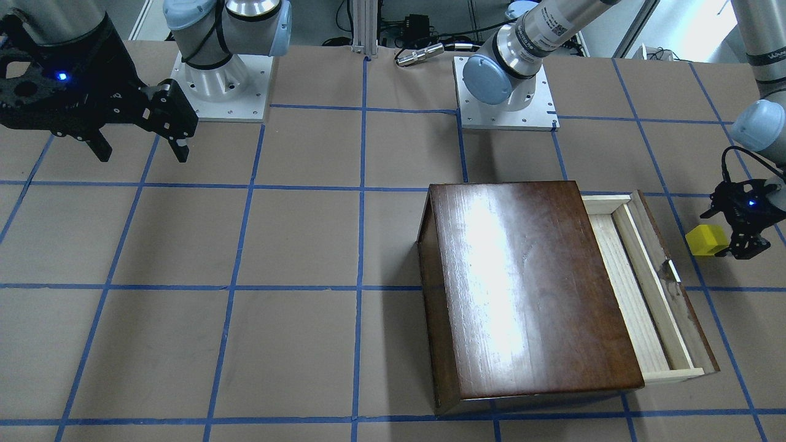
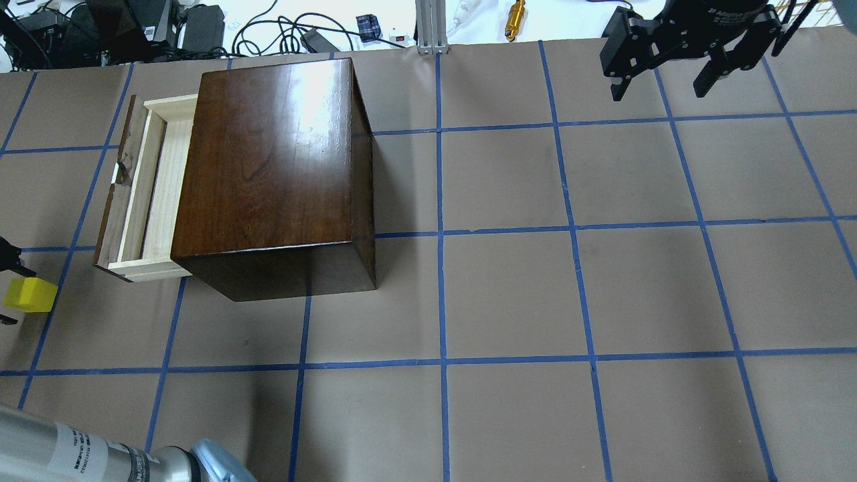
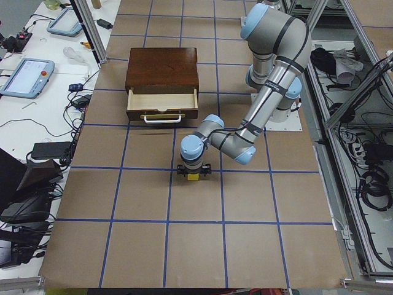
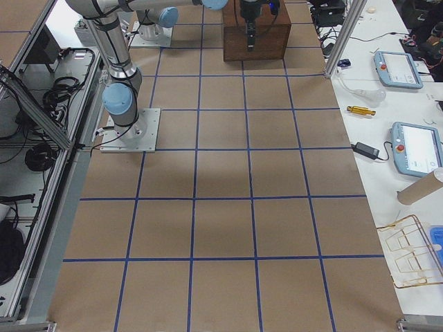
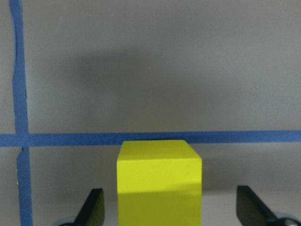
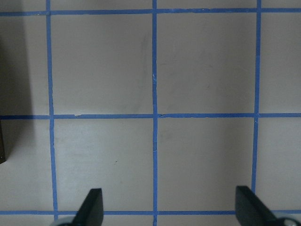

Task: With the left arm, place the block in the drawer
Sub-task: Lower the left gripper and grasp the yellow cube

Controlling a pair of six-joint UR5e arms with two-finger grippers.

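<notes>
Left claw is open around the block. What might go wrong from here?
The block sits off-centre in the open left claw, so closing may shove or twist it. The drawer is only partly pulled out of the box; the exposed strip is narrow, so the block may land on its rim.

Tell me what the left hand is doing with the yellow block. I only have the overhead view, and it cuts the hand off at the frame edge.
Observer: In the left wrist view, the left hand is open, with a finger on each side of the block and a gap at both.
Operator: Is the block lifted?
Observer: It appears not. In the exterior left view it seems to rest on the table, with the hand pointing straight down over it.
Operator: Anything in the drawer?
Observer: The exterior left view looks into the drawer; I see nothing inside.
</notes>
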